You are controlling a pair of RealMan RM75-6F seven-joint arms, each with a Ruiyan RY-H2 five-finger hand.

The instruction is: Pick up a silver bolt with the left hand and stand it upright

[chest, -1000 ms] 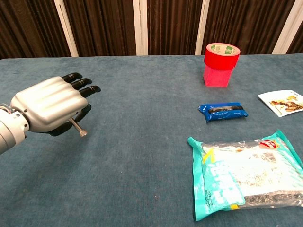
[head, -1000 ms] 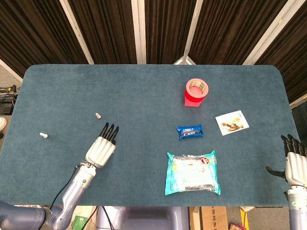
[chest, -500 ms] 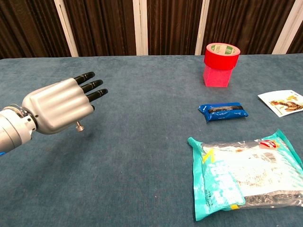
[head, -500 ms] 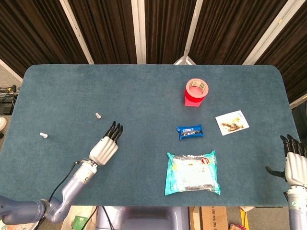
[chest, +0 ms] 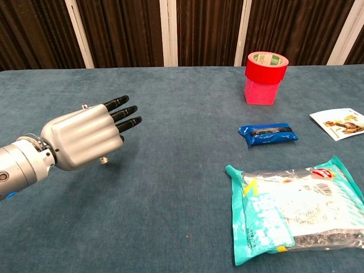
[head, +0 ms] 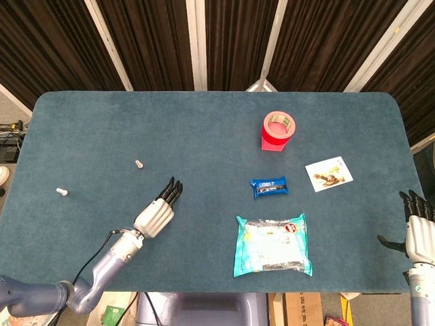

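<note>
Nearby, to the right of the left hand and well apart from it: flat blue foil snack packet, crinkled teal and clear plastic bag, glossy printed paper card. Farther off beyond those, red tape roll stacked on a translucent pink block. Nothing of these in the left hand's way.

Ahead and to the left of that hand in the head view, two small pale pieces, too small to make out.

Underneath everything, a blue-green felt-covered table; behind it, dark pleated curtains split by white strips.

Left hand of smooth silver shell with black fingers, stretched out nearly straight and close together, low over the cloth. Small silver bolt just beneath the palm's lower edge, only its round end showing; cannot tell whether pinched or free.

Right hand at the table's far right edge, fingers spread, holding nothing.
</note>
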